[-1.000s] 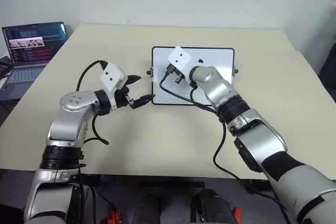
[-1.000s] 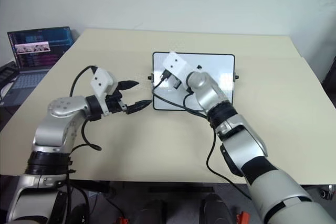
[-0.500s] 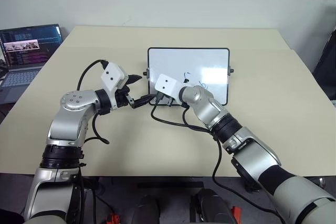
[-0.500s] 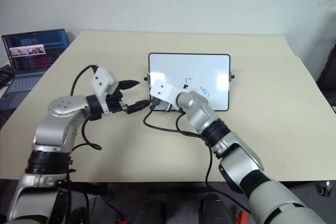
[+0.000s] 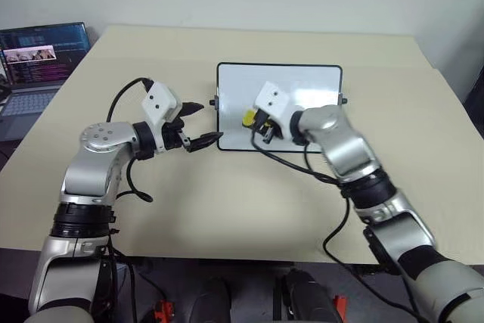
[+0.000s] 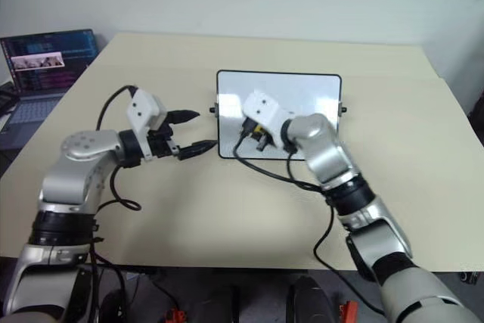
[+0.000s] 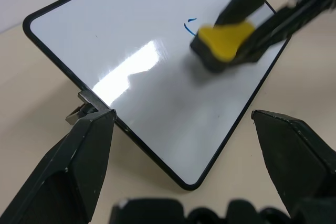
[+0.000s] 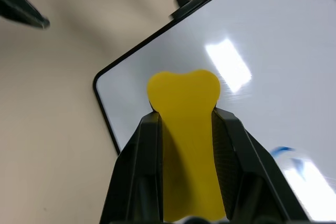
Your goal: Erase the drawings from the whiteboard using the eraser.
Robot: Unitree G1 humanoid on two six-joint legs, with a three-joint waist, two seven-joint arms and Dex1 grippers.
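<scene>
Because the whiteboard lies loose on the table with only the left gripper at its near-left corner, fingers spread wide either side of that corner and not clamping it, a firm swipe could push the board sliding or spinning. The right gripper pinches the eraser between its pressed-in fingers, over the board's left half; a tilted pad could skip the faint drawings or smear them, and the squeezed block might twist out of the grip. Counting, largest first: one table, one laptop far off to the left, one whiteboard, two grippers, one eraser, and at least one small blue stroke showing just beside the eraser; others may be hidden.
</scene>
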